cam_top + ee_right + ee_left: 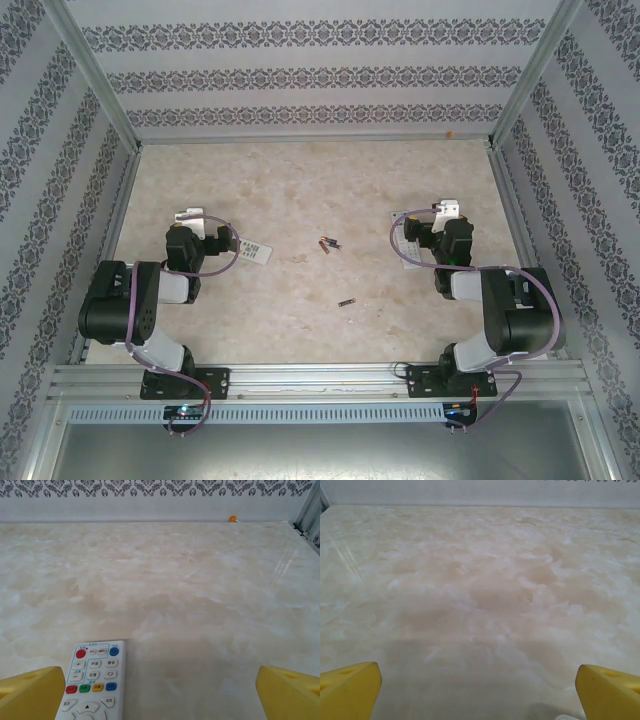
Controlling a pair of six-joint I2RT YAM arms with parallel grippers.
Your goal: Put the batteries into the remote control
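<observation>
Jaws wide apart on left gripper [480, 692] and right gripper [160, 694], both empty

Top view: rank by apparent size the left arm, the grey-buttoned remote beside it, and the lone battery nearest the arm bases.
Largest to smallest:
1. left arm
2. grey-buttoned remote
3. lone battery, clearly the smallest

The table [300, 190] is lit brightly and evenly from above, and the overhead view is rendered pale and washed out. In both wrist views a soft, dim shadow is spread over the near surface, faint streaks of glare are seen towards the sides, and the yellow fingers [350, 687] are shown slightly blurred.
</observation>
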